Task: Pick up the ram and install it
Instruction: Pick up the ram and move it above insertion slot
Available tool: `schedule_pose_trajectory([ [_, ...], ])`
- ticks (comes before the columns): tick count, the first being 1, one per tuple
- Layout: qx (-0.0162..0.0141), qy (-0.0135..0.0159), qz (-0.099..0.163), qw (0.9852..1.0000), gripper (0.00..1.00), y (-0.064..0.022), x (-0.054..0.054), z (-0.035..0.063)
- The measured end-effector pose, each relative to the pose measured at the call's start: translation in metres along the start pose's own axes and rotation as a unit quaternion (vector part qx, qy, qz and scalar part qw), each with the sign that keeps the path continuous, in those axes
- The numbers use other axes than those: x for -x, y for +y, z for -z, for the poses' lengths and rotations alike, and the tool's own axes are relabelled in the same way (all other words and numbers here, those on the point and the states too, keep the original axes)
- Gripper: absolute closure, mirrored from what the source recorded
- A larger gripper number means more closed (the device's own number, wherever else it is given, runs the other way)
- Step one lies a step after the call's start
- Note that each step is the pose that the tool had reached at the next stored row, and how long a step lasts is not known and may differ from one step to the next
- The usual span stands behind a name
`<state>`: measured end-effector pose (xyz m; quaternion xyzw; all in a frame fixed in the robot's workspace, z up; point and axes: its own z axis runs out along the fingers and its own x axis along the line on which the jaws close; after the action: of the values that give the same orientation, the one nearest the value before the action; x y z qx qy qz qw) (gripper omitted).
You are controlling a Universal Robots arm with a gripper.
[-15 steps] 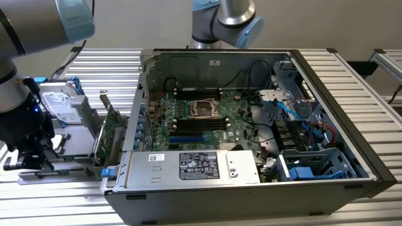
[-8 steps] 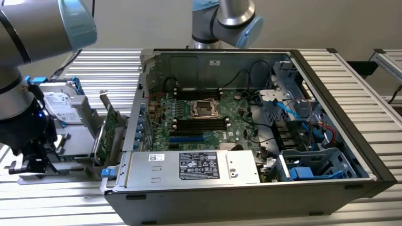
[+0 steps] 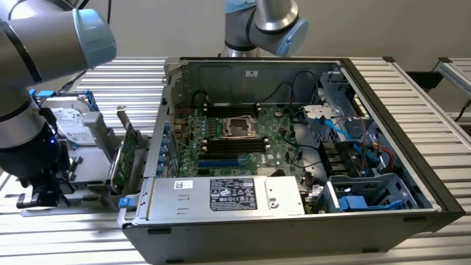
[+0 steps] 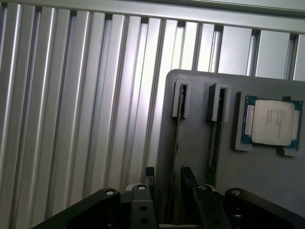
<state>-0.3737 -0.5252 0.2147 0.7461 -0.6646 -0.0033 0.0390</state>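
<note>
Wrist view: tray (image 4: 195, 143) holds ram (image 4: 176, 143) in slot, processor (image 4: 272, 121) in recess.

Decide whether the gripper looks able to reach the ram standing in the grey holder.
Probably yes. The gripper hangs open over the grey holder, its fingers either side of one ram stick, whose edge is uncovered; the other stick and the processor lie aside.

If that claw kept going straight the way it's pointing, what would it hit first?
Likely the ram standing on edge in the grey holder, straight ahead of the claw; depth is unclear.
</note>
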Motion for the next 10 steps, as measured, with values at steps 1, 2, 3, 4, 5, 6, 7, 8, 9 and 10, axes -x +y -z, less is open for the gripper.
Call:
schedule_pose_trajectory([
  [1,-0.0009,0.0001,0.000,1.0000,0.64,0.0003,0.0003,-0.0020],
  [2,-0.0019,0.0002,0.000,1.0000,0.64,0.0009,0.0007,-0.0037],
  [3,-0.0036,0.0004,0.000,1.0000,0.64,0.0020,0.0014,-0.0054],
  [4,-0.0057,0.0007,0.000,1.0000,0.64,0.0033,0.0025,-0.0068],
  [5,-0.0081,0.0009,0.000,1.0000,0.64,0.0047,0.0041,-0.0083],
  [6,-0.0104,0.0012,-0.001,0.9999,0.64,0.0061,0.0059,-0.0096],
  [7,-0.0120,0.0016,-0.001,0.9999,0.64,0.0066,0.0077,-0.0106],
  [8,-0.0127,0.0025,-0.001,0.9999,0.64,0.0066,0.0087,-0.0114],
  [9,-0.0127,0.0029,-0.001,0.9999,0.64,0.0067,0.0087,-0.0113],
  [10,-0.0127,0.0030,-0.001,0.9999,0.64,0.0067,0.0087,-0.0113],
])
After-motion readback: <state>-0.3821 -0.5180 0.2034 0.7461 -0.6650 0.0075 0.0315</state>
